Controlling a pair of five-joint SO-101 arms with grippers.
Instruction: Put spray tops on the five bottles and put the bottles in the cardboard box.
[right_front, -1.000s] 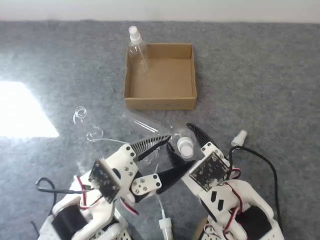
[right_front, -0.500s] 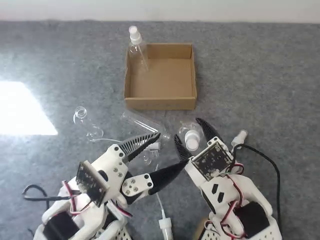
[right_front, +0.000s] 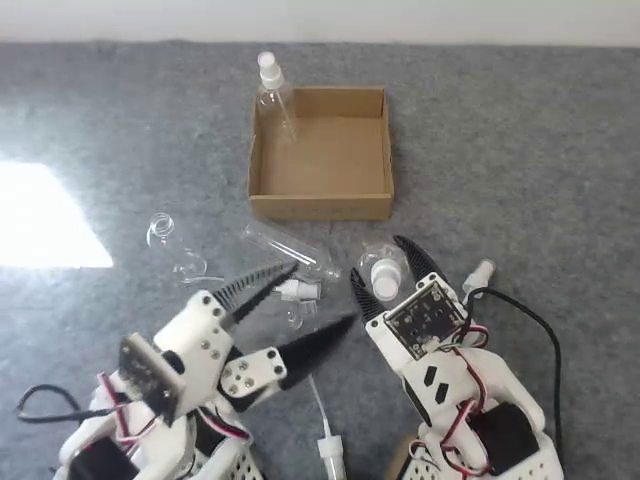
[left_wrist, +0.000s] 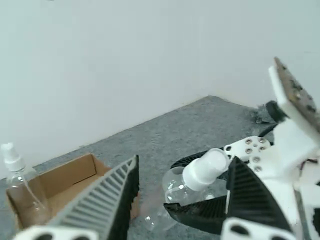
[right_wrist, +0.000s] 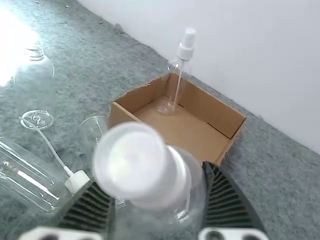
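Observation:
My right gripper (right_front: 377, 260) is shut on a clear bottle (right_front: 381, 276) with a white spray top, held upright a little in front of the cardboard box (right_front: 320, 205). The same bottle (right_wrist: 142, 172) sits between the jaws in the right wrist view. Another capped bottle (right_front: 272, 95) stands in the box's back left corner. My left gripper (right_front: 322, 293) is open at the lower left, with a loose spray top (right_front: 298, 290) and a lying clear bottle (right_front: 288, 250) on the carpet around it. In the left wrist view the held bottle (left_wrist: 200, 172) is beyond my open fingers (left_wrist: 107, 200).
One uncapped bottle stands on the grey carpet at the left and another lies in front of the box. A spray top (right_front: 480, 272) lies right of the right arm, beside a black cable (right_front: 530, 320). One more spray top (right_front: 330, 455) with its tube lies between the arm bases.
The left arm has drawn back toward the lower left, gripper still open, uncovering the loose spray top. The right gripper moved the bottle slightly toward the box, then held still.

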